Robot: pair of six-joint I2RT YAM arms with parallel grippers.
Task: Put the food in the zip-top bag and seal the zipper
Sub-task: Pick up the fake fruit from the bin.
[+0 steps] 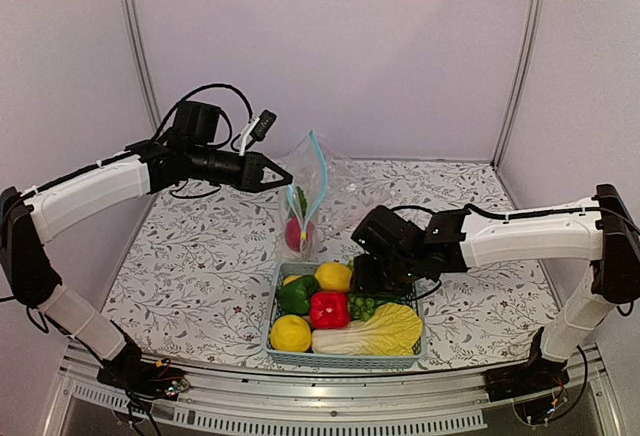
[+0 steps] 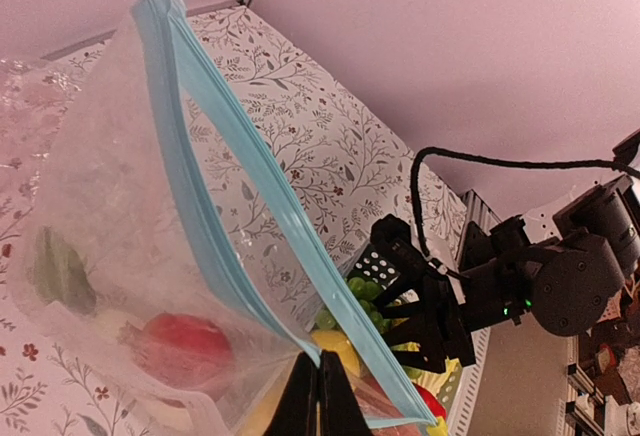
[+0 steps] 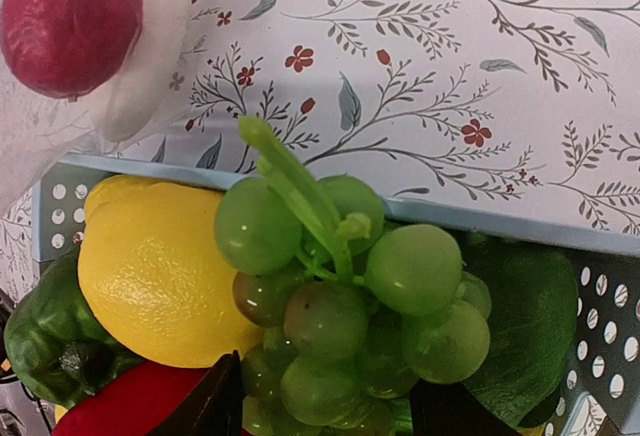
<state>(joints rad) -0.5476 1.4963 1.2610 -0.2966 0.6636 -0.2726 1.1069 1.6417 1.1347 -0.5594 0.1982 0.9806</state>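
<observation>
Near centre, basket (image 1: pixel 340 359) packed full. The lemon (image 3: pixel 160 276) sits hard beside the grapes (image 3: pixel 350 296), only slim gaps either side where the right gripper (image 1: pixel 368 294) sits. Just behind, the zip-top bag (image 1: pixel 316 171) stands upright, mouth open upward, left gripper (image 1: pixel 280 178) at its left edge. Bare desk (image 1: pixel 190 256) left and right — free passage.

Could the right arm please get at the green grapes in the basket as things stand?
Probably yes: the right gripper hangs right over the grapes, jaws apart either side, with nothing between; the lemon sits just beside.

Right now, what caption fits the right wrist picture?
Right fingers flank green grapes beside a lemon in the blue basket.
</observation>
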